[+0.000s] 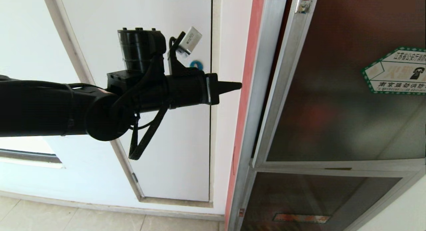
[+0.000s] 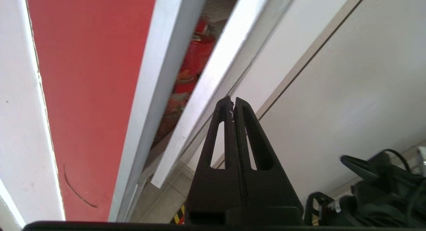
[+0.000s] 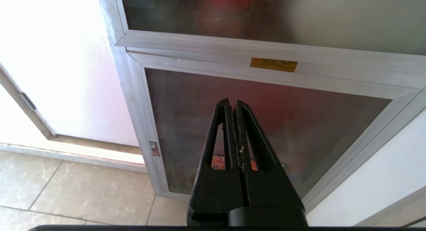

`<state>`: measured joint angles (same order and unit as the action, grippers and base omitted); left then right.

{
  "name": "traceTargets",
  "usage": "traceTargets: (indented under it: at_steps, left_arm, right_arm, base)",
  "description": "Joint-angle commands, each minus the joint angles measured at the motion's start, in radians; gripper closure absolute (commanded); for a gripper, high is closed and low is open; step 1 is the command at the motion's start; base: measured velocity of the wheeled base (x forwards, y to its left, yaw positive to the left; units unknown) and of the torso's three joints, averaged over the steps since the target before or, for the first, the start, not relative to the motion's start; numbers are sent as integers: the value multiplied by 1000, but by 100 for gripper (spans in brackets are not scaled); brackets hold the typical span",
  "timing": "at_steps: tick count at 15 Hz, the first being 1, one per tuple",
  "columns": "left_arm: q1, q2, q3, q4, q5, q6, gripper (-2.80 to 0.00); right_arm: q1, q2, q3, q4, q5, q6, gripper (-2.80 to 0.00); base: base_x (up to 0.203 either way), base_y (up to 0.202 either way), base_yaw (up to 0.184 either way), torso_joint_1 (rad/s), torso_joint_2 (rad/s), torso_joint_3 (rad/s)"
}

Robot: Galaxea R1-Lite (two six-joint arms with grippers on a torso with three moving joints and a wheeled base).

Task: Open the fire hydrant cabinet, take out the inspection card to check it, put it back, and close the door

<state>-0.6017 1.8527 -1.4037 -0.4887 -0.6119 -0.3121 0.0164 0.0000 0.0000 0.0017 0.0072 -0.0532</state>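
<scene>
The fire hydrant cabinet [image 1: 263,91] fills the right of the head view, with a silver frame and red edging [image 1: 246,91]. Its door [image 1: 332,91], dark glass with a green-bordered hexagonal sticker [image 1: 396,71], stands slightly ajar. In the left wrist view a narrow gap [image 2: 193,64] between frame and door edge [image 2: 219,68] shows red things inside. My left gripper [image 1: 238,86] is shut and empty, reaching level with its tip at the red edging, just left of the gap. My right gripper [image 3: 232,103] is shut and empty, facing the lower glass panel [image 3: 299,117]. The inspection card is out of view.
A white panel door [image 1: 166,151] with a blue lock [image 1: 195,64] stands left of the cabinet, behind my left arm. Beige floor tiles [image 1: 66,217] run along the wall's foot. A yellow label [image 3: 273,64] sits on the frame bar between the two glass panels.
</scene>
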Motion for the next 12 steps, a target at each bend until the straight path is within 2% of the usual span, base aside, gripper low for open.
traceTargets:
  at_steps: [1,7,12]
  left_arm:
    - [-11,62,-36,-5,-2,-1,0]
    - [-55,142,-80,-13,12,41,0]
    - [-59,209,-130,-13,34,47,0]
  right_arm:
    - [0,2,-2,0,0,0,0]
    - [0,2,0,0,0,0,0]
    - [0,2,0,0,0,0,0]
  base:
    - [0,0,0,0,0,0]
    - [0,0,0,0,0,0]
    - [0,0,0,0,0,0]
